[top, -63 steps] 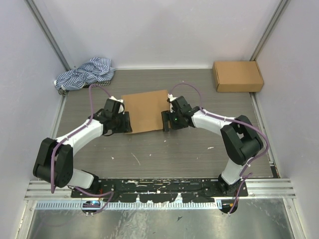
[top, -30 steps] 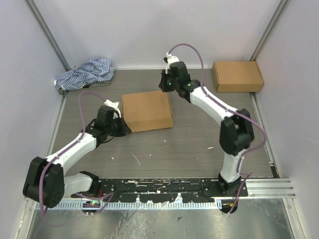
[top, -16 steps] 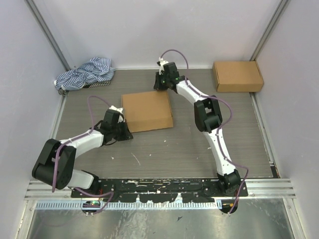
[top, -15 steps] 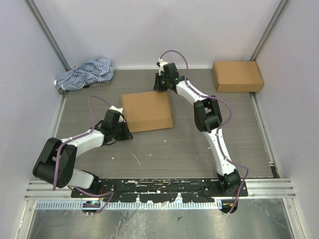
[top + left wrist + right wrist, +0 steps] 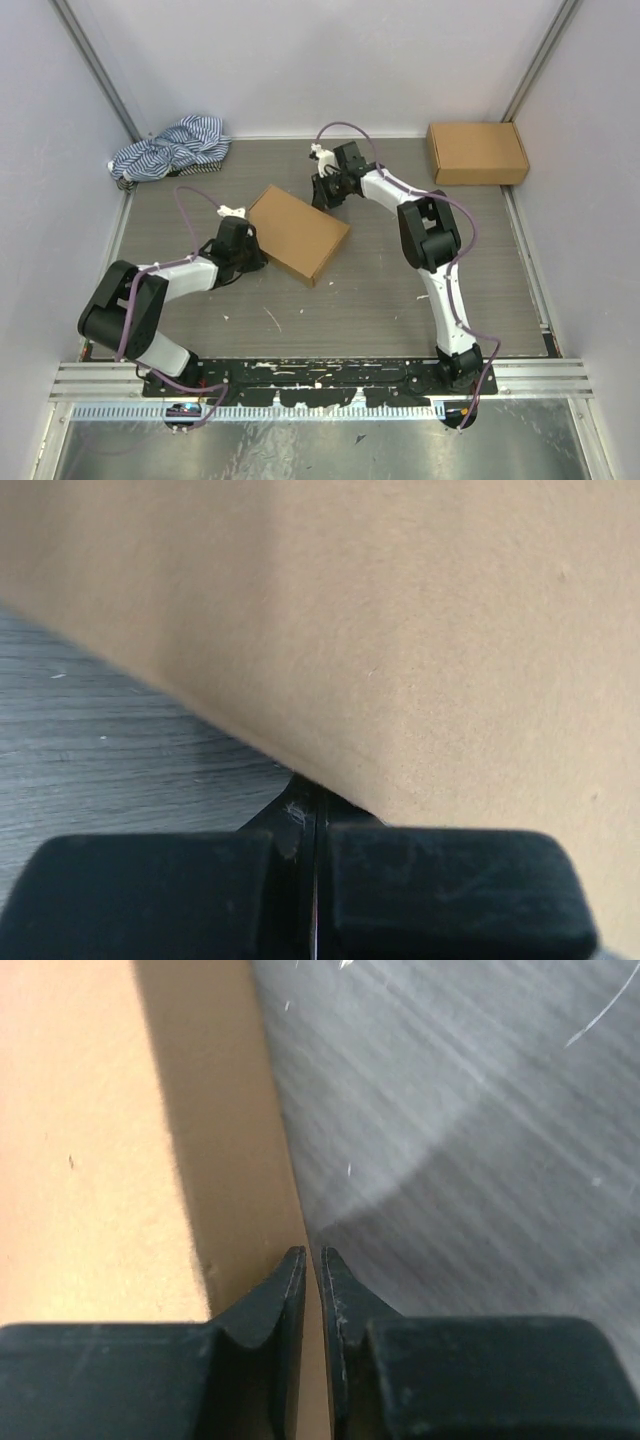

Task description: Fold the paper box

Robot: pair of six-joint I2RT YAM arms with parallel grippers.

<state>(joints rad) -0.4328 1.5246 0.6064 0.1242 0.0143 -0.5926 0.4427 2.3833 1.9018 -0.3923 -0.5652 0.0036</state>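
Note:
The paper box (image 5: pixel 298 232) is a closed, flat brown cardboard mailer lying askew in the middle of the table. My left gripper (image 5: pixel 253 258) is shut with nothing in it. Its tips (image 5: pixel 312 792) sit low against the box's near-left side wall (image 5: pixel 420 630). My right gripper (image 5: pixel 322 196) reaches in at the box's far edge. In the right wrist view its jaws (image 5: pixel 312 1256) are closed to a thin slit. The edge of the box (image 5: pixel 100 1160) runs straight into that slit and brown cardboard fills it.
A second brown cardboard box (image 5: pixel 476 152) sits at the back right by the wall. A blue-and-white striped cloth (image 5: pixel 172 147) is bunched in the back left corner. Grey walls enclose the table on three sides.
The paper box has turned clockwise, its right end swinging toward the near side. The right gripper moved back to the far edge, then a little nearer with it. The left gripper stayed at the box's left side.

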